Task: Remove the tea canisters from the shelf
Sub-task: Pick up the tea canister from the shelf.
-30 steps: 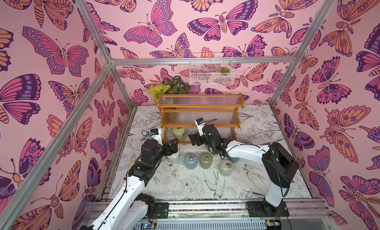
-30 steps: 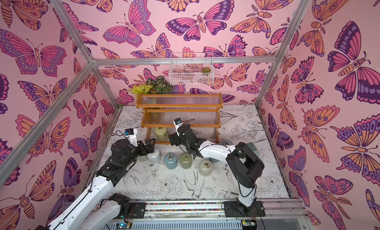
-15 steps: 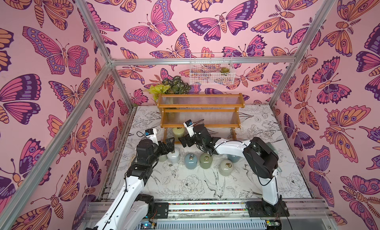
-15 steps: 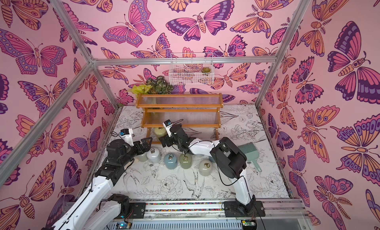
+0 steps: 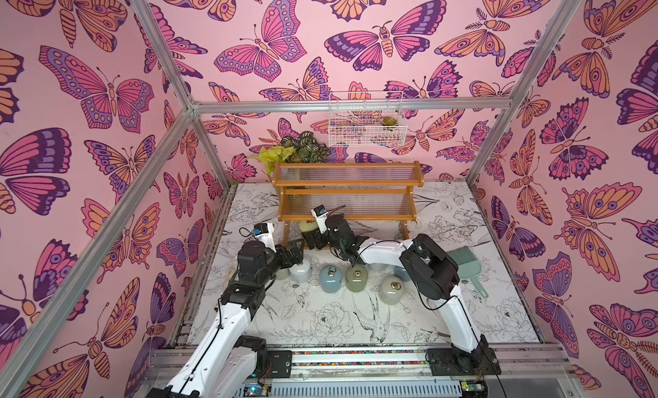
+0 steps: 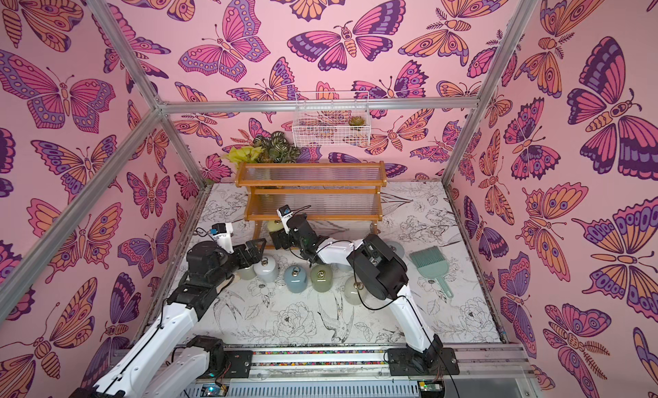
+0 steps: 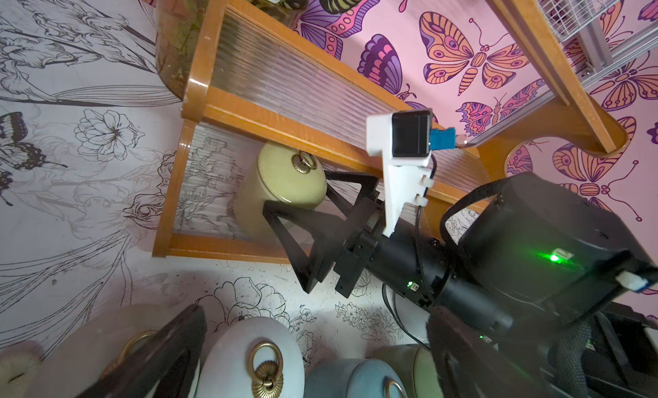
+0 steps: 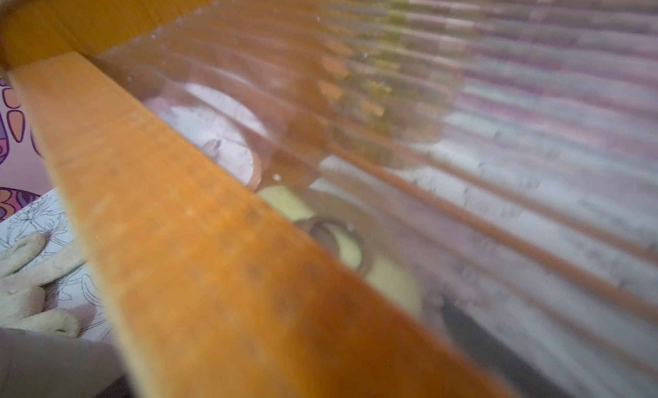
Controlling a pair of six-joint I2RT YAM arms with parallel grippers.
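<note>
The shelf stands at the back; its two upper tiers are bare. One pale yellow-green tea canister sits at the left end of the lowest tier. My right gripper is open, one black finger on each side of that canister. In the right wrist view the shelf rail blocks most of the picture. Several tea canisters stand in a row on the table, among them white, blue and sage green. My left gripper hangs open just above the white one.
A teal brush lies on the table right of the right arm. A white wire basket hangs on the back wall, and potted plants stand behind the shelf's left end. More canisters are partly hidden behind the right arm.
My right gripper has slid left along the lowest tier and now straddles the yellow-green canister. The left gripper has hardly moved.
</note>
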